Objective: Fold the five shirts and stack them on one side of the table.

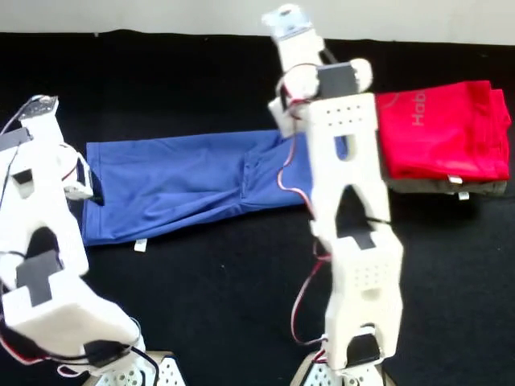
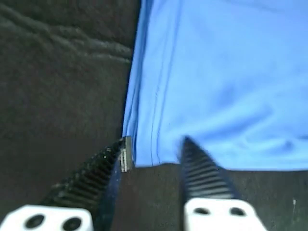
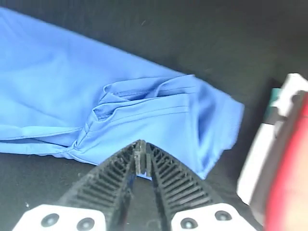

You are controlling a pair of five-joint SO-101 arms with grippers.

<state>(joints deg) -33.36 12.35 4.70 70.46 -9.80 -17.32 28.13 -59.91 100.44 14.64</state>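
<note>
Holding the left claw (image 2: 154, 144) wide open around one corner of the blue shirt (image 1: 185, 181), gripping nothing; holding the right claw (image 3: 140, 149) shut above its other end, empty. Folding this long shirt mid-table, half done, with the folded red shirt (image 1: 442, 129) already topping the side pile (image 1: 447, 186).

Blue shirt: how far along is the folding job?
Done: folded red shirt stacked on a folded grey garment. On the table: long blue shirt, part-folded, left gripper open at its corner, right gripper shut in the air above it. Left: finishing and stacking it.
</note>
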